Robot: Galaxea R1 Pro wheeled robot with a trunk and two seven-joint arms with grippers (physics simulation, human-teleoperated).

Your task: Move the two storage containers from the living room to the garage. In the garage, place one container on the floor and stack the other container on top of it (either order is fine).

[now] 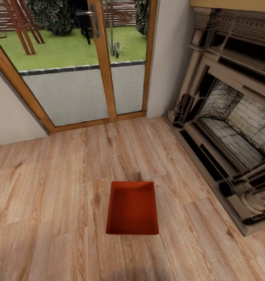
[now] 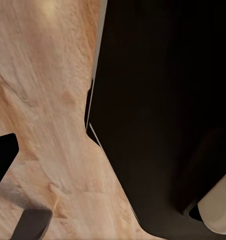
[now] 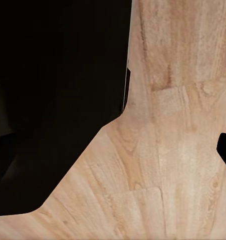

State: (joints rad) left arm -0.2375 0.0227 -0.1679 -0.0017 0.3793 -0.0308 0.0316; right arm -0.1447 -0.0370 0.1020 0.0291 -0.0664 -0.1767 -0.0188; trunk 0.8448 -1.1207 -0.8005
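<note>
I am looking down from the head camera at one red-orange storage container (image 1: pixel 133 208), which is sitting open side up on the light wood-plank floor (image 1: pixel 50 187) in the lower centre of the frame. It is standing flat, its inside bare, with nothing touching it. A faint shadow is lying on the planks just beyond its far rim.

Across the upper left of the frame I am seeing a wood-framed glass door (image 1: pixel 103 58) with a dark handle; through the panes a grey paved strip, a lawn (image 1: pixel 70 47) and some shrubs are showing. A pale wall (image 1: pixel 167 58) is running down beside the door, and an ornate dark fireplace (image 1: pixel 230 117) with a stone-lined hearth is taking up the right side of the frame, well apart from the container.

In the left wrist view I am seeing wood planks beside a large dark shape that I cannot identify, with small dark pieces at the lower left edge. The right wrist view is giving me much the same: planks and a dark mass. I cannot tell whether either tool is open or closed.
</note>
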